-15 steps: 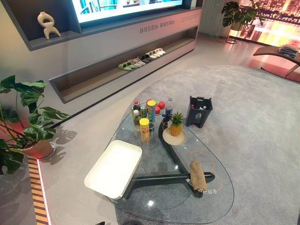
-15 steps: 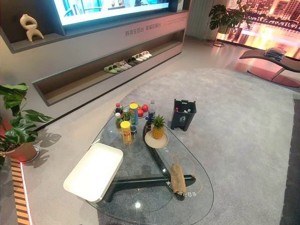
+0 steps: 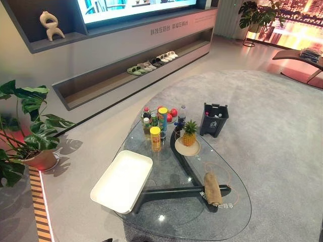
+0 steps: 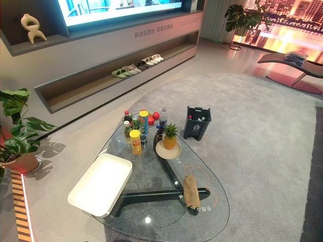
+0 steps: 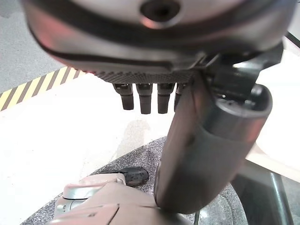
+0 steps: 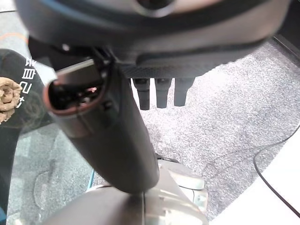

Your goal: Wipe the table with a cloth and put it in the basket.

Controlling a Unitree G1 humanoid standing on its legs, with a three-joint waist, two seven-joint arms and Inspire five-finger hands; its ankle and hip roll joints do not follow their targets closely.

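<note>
on the table (image 3: 169,164) lies the cloth (image 3: 212,188), seemingly rolled, apart from the basket (image 3: 122,181)

Brown cloth (image 3: 212,188) rolled up on glass table (image 3: 176,222), near right side, white rectangular basket (image 3: 122,180) overhanging table's left edge

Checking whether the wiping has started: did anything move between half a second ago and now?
Nothing visibly changed. The cloth still lies rolled up on the glass table, untouched. The white basket sits at the table's left edge as before, and the bottles and pineapple stand where they were. Only the camera's view shifted very slightly.
</note>
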